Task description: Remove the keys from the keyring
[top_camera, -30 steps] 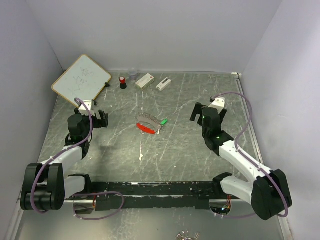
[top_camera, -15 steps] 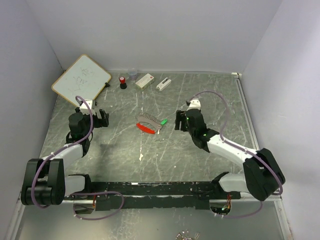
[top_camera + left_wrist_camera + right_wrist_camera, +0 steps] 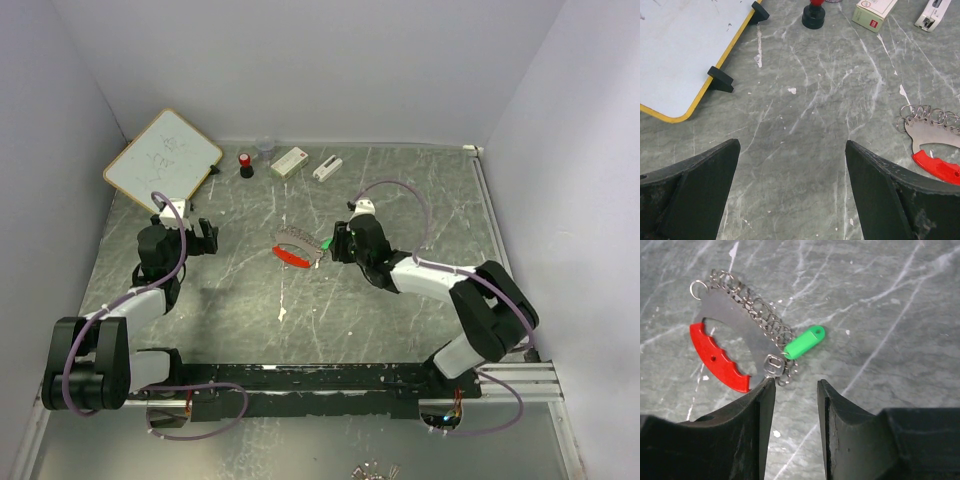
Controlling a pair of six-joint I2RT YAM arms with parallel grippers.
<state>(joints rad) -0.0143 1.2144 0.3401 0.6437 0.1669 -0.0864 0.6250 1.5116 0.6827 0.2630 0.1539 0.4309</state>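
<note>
Brings right hand (image 3: pixel 795 390) in to just short of green key (image 3: pixel 804 342) on keyring (image 3: pixel 740 315); narrowly parted, holding nothing. Leaves left hand (image 3: pixel 790 170) parked, spread wide, empty. Sets up first grasp.

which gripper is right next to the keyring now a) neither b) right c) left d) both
b, the right gripper is open just short of the keyring and the green key, while the left gripper is well off to the side.
</note>
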